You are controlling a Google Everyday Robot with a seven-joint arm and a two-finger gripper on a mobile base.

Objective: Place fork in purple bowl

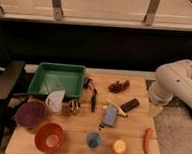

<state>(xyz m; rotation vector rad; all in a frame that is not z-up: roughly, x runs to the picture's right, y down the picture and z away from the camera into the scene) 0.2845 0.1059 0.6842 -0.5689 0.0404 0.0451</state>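
Tool (pixel 155 109), fingers apart and empty, hangs at the desk's (pixel 74 142) three o'clock edge. The approach is not yet begun, so the next move is reaching toward nine o'clock for the fork (pixel 101 125).

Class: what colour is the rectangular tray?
Green tray, camera view. The gripper is in sight; the arm sits right of the table.

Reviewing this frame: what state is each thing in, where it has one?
gripper: open, empty, at the table's right edge
fork: lying flat on table
purple bowl: upright, empty
orange bowl: upright, empty
green tray: appears empty
blue cup: upright
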